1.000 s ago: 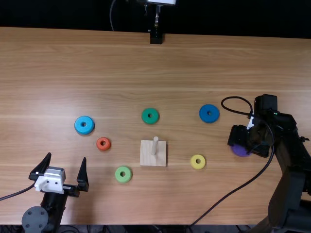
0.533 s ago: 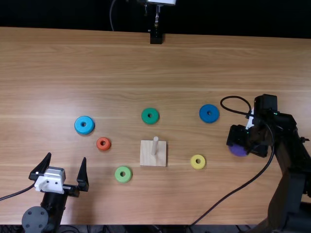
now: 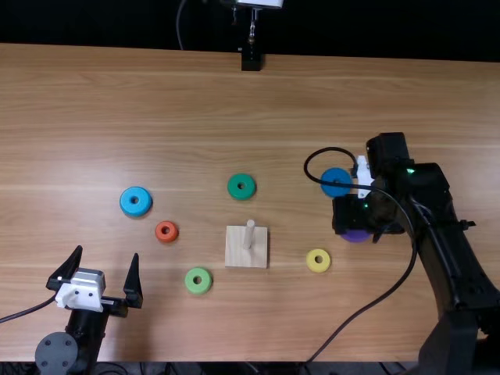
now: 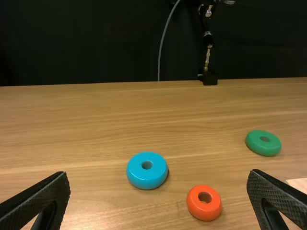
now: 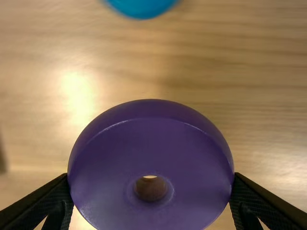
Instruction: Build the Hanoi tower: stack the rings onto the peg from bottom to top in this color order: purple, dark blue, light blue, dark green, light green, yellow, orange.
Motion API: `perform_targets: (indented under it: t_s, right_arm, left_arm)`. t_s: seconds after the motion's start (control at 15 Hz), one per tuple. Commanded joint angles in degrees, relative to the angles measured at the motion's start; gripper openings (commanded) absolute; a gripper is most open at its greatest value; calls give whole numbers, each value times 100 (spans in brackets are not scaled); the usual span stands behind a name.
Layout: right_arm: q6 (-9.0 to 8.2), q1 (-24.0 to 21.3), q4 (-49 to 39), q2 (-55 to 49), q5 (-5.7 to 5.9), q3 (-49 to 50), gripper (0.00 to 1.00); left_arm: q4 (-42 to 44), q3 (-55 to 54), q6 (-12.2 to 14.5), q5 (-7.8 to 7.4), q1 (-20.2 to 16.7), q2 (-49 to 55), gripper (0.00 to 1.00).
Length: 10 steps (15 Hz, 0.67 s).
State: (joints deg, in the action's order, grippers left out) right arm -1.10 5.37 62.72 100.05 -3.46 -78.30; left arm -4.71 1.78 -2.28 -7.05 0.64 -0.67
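Since the pale wooden peg (image 3: 248, 236) stands bare, threading on the first ring seems the step in hand. Pinched across its sides by the right gripper (image 5: 151, 177) is the smooth round purple ring (image 5: 112, 167); next, that gripper should bring it toward the left gripper's side, centre it above the peg and lower it.

The right wrist view reveals the ring's hole (image 5: 150, 188); the top view places the peg between both grippers. The left gripper (image 4: 158, 176) is spread wide.
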Motion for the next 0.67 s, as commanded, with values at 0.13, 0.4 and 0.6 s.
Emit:
perform_targets:
  t_s: [0.13, 0.4, 0.6]
  right_arm:
    - [163, 624, 1086, -363, 178, -765, 0]
    - [785, 1511, 1159, -653, 568, -1161, 0]
    - [828, 1836, 1117, -961, 557, -1433, 0]
  left_arm:
    - [-14, -178, 49, -54, -56, 67, 100]
    - [-14, -178, 49, -54, -56, 67, 100]
    - [-14, -178, 49, -54, -56, 67, 100]
